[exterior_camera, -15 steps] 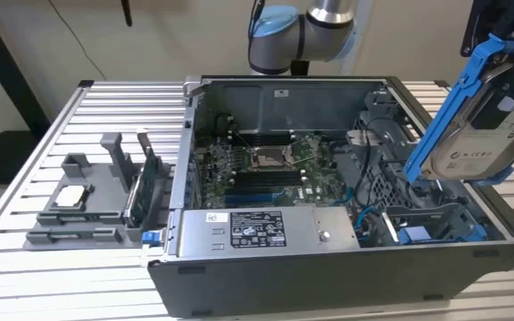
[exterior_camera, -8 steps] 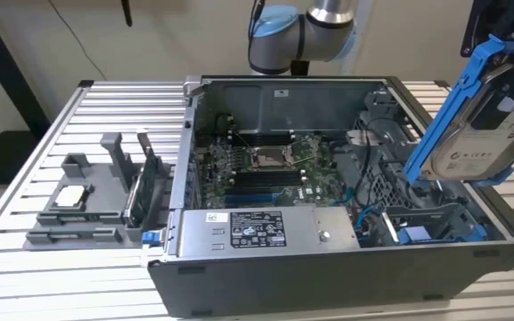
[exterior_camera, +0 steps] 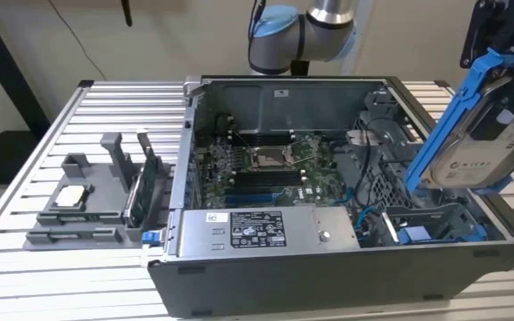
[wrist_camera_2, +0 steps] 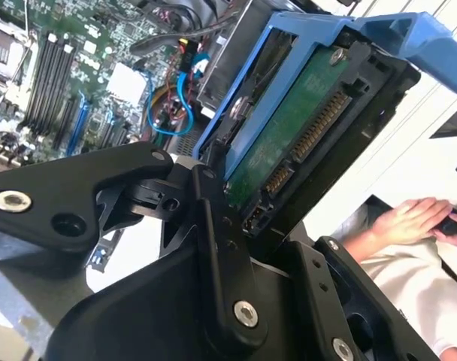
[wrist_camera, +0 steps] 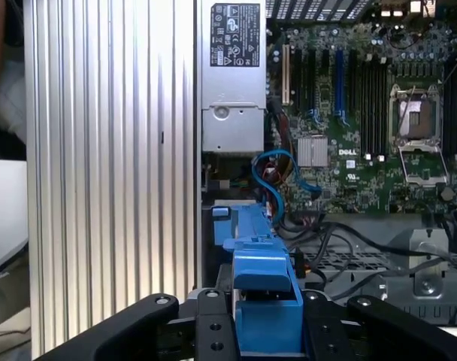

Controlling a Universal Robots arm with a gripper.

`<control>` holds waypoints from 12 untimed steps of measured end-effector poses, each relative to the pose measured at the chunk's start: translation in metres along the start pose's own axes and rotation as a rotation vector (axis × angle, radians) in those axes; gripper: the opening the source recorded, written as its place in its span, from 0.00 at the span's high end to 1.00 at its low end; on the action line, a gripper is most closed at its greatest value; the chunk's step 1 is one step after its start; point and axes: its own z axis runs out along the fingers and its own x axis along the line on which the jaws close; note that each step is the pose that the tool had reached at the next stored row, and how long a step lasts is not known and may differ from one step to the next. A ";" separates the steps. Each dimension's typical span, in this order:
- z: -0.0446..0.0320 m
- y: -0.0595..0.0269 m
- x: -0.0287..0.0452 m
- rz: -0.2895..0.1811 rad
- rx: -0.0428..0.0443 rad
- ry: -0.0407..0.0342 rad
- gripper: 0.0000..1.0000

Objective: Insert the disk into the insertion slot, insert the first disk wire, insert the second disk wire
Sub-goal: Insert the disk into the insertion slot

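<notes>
Your pincer (exterior_camera: 507,93) is clamped on the disk (exterior_camera: 471,150), which hangs tilted above the open computer case (exterior_camera: 328,284), at the exterior view's right. I judge that none of the three insertions is done yet.

Exterior view: camera off arm (exterior_camera: 302,30), up high, tilted down at open computer case (exterior_camera: 328,284) on slatted table (exterior_camera: 43,127). Whole case fits, so fairly far. Disk (exterior_camera: 476,150) at 3 o'clock. First wrist view: rides arm, looks straight down into case, close. Second wrist view: rides arm, very close to disk, peeks past it. All three share green board (exterior_camera: 266,167).
</notes>
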 end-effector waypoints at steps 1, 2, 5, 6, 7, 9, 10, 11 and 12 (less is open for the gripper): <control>0.0018 -0.0002 0.0005 0.000 0.0000 0.0001 0.67; 0.0036 -0.0004 0.0006 0.000 -0.0001 0.0002 0.67; 0.0090 -0.0008 0.0005 0.004 0.0000 0.0000 0.67; 0.0105 -0.0008 0.0005 0.008 0.0000 -0.0002 0.67; 0.0119 -0.0009 0.0005 0.014 -0.0001 -0.0003 0.67; 0.0145 -0.0010 0.0005 0.026 -0.0001 -0.0009 0.67; 0.0154 -0.0011 0.0005 0.029 -0.0001 -0.0009 0.67; 0.0162 -0.0011 0.0005 0.030 -0.0001 -0.0010 0.67; 0.0170 -0.0011 0.0005 0.030 -0.0001 -0.0010 0.67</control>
